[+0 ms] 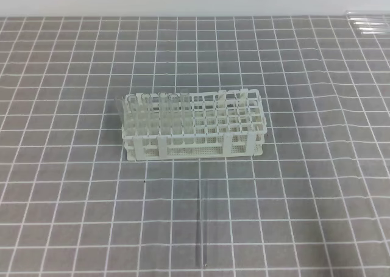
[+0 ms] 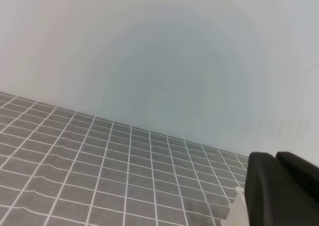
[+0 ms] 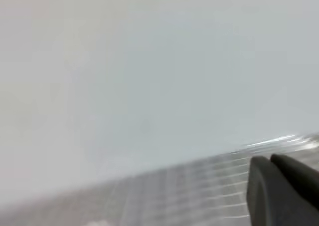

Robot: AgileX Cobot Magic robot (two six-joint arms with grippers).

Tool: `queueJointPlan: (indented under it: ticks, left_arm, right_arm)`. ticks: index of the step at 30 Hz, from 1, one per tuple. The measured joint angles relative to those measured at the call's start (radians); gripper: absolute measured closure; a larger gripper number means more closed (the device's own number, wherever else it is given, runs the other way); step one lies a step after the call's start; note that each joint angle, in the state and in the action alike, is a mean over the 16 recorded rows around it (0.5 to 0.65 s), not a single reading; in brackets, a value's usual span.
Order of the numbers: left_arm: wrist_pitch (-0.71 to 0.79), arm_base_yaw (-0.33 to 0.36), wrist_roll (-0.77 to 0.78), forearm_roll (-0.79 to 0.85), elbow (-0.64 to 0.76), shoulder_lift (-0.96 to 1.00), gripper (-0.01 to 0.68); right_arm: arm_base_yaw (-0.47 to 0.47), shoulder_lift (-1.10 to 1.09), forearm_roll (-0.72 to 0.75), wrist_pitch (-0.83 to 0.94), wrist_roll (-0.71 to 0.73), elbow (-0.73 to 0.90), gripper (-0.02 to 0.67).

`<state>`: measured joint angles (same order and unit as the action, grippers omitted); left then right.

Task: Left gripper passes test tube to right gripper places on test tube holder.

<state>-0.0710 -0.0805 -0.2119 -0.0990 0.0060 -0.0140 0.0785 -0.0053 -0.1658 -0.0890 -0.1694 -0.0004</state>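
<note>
The test tube (image 1: 201, 228) lies flat on the grey gridded mat, in front of the test tube holder and pointing roughly toward it. The test tube holder (image 1: 195, 125), a white lattice rack, stands mid-mat with several clear tubes upright in its left columns. Neither arm shows in the exterior high view. In the left wrist view only the black fingers of the left gripper (image 2: 275, 156) show at the lower right, pressed together with nothing between them. The right gripper (image 3: 270, 159) looks the same in its blurred right wrist view: black fingers together and empty, facing the pale wall.
Several clear tubes (image 1: 368, 22) lie at the mat's far right corner. A pale wall runs behind the mat's back edge (image 2: 149, 129). A small white piece (image 2: 238, 212) shows beside the left fingers.
</note>
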Motion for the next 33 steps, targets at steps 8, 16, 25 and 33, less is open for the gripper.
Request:
queueJointPlan:
  ticks: [8, 16, 25, 33]
  left_arm:
    - [0.028, 0.000, -0.046, 0.004, -0.002, 0.002, 0.675]
    - [0.127, 0.000, -0.173, 0.002, -0.027, 0.046, 0.675]
    - [0.341, 0.000, -0.155, -0.037, -0.203, 0.271, 0.675]
    - [0.587, 0.000, 0.147, -0.207, -0.442, 0.587, 0.675]
  right_arm:
    - [0.000, 0.000, -0.049, -0.025, -0.077, 0.000, 0.662]
    - [0.000, 0.037, -0.089, 0.079, -0.085, -0.003, 0.662]
    - [0.000, 0.240, -0.128, 0.288, -0.081, -0.099, 0.662]
    - [0.000, 0.488, -0.144, 0.561, 0.000, -0.299, 0.662]
